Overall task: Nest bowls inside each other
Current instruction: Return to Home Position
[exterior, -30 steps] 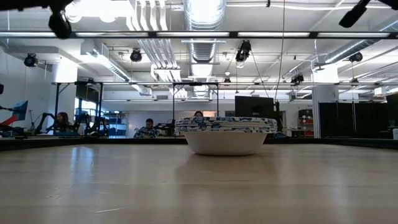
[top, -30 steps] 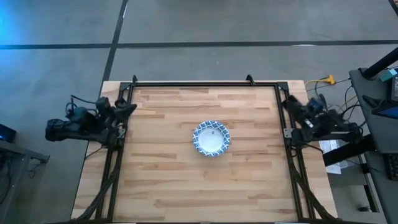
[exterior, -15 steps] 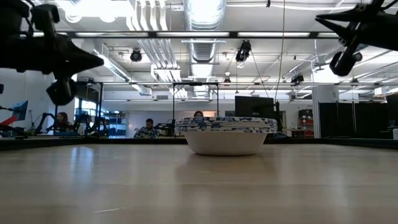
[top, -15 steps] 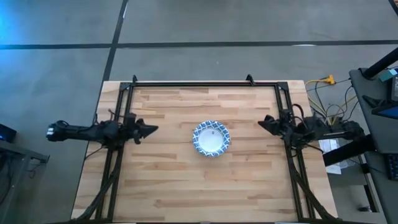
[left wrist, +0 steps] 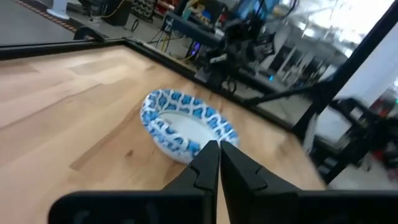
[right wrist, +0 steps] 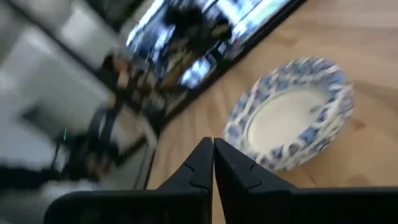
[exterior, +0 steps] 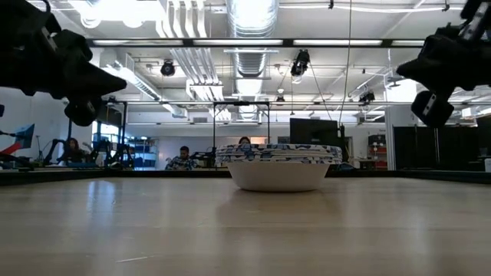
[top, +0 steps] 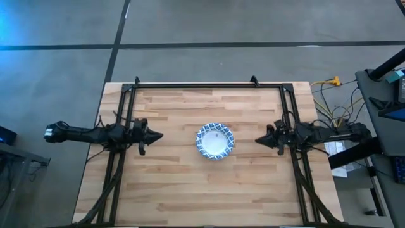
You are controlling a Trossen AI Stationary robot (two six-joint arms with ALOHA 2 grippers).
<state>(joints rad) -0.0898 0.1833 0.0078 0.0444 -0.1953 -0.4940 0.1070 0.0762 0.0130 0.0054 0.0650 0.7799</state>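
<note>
Surface: light wooden butcher-block top. A black rail frame runs along its far edge and both sides.

Left arm: you have it stretched level from the left side of the frame. Its left jaws point inward across the surface. In the low view this arm hangs high, well clear of the wood.
Left jaws: pressed together tip to tip, nothing between them, as the left wrist view shows.

Right arm: it mirrors the left, reaching in from the right side of the frame. Its right jaws point back toward the left jaws. In the low view this arm also sits high above the surface.
Right jaws: closed to a thin seam, holding nothing, as the right wrist view shows.

Stack of bowls: it stands between your two sets of jaws, straight ahead of each pair and well apart from both. It is upright on the wood, white inside with a blue lattice rim. The low view shows several rims layered one over another on the stack; the count cannot be told. Each wrist view has it just beyond the closed tips.

Background, low view: seated people in the room far beyond the surface.
</note>
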